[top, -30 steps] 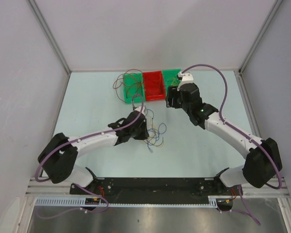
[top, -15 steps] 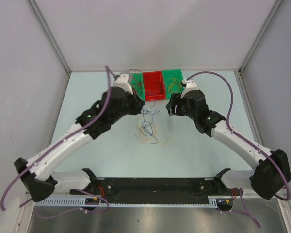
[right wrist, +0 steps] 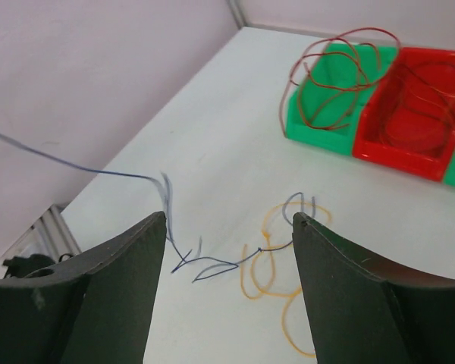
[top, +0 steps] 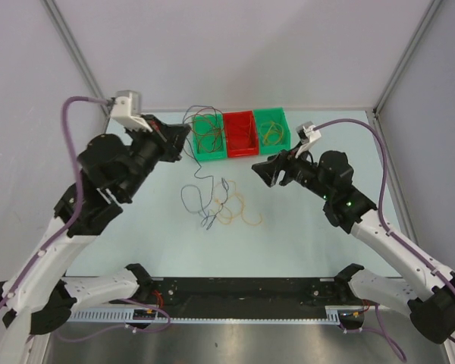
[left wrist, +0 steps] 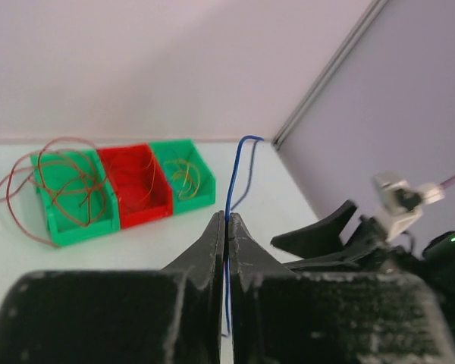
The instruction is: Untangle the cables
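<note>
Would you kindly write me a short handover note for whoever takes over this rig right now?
Left gripper: shut on the blue cable, raised above the table.
Right gripper: open, empty, over the table.
Done: brown cables mostly in the left green bin, red cables in the red bin, yellow cables in the right green bin.
Remaining: the blue cable's lower end crosses the orange cables on the table; separate them.

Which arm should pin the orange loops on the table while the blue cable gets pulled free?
Right. The right gripper is open and empty, facing the orange loops. The left gripper is shut on the blue cable, raised off the table.
</note>
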### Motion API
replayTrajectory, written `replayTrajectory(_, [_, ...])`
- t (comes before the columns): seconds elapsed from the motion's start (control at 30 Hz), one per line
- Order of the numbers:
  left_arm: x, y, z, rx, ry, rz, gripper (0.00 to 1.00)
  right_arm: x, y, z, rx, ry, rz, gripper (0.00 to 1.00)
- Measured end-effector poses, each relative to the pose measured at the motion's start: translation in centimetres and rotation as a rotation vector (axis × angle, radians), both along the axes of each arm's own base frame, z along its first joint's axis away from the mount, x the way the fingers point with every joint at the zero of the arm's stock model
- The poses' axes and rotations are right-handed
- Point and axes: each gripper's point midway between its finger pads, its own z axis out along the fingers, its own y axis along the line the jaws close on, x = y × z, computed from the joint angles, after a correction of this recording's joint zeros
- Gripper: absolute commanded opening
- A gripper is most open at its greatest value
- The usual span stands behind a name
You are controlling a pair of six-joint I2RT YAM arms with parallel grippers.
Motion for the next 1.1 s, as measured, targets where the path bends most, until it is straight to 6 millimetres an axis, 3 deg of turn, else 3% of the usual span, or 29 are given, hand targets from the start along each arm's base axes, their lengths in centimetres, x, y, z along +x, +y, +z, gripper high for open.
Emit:
replayTrajectory(0.1, [1.0,-0.9,-3.6,0.057,0.067,0.004,0.04,-1.1,1.1,0.2,0.021,-0.02,0.08,0.73])
replayTrajectory(0.23, [2.2,-2.0,-9.0,0.16,0.171,0.008,0.04,-3.1,3.5,-1.1,0.014,-0.01,0.211,0.73])
replayTrajectory(0.3, [2.3,-2.0,-9.9,0.177,0.195,0.011,0.04,-3.9,4.8,-2.0,-0.001,-0.003,0.275,0.73])
replayTrajectory(0.57, [1.8,-0.9,-8.5,0.142,0.165,0.024,0.04,-5.2,8.9,-6.8,-0.072,0.062,0.396,0.74])
replayTrajectory(0.93, [1.7,-0.1,-7.8,0.116,0.151,0.039,0.04,-2.3,11.3,-11.4,-0.072,0.139,0.345,0.73])
replayTrajectory(1.1, [1.4,0.2,-7.5,0.108,0.143,0.041,0.05,-1.6,12.3,-12.3,-0.042,0.153,0.342,0.6])
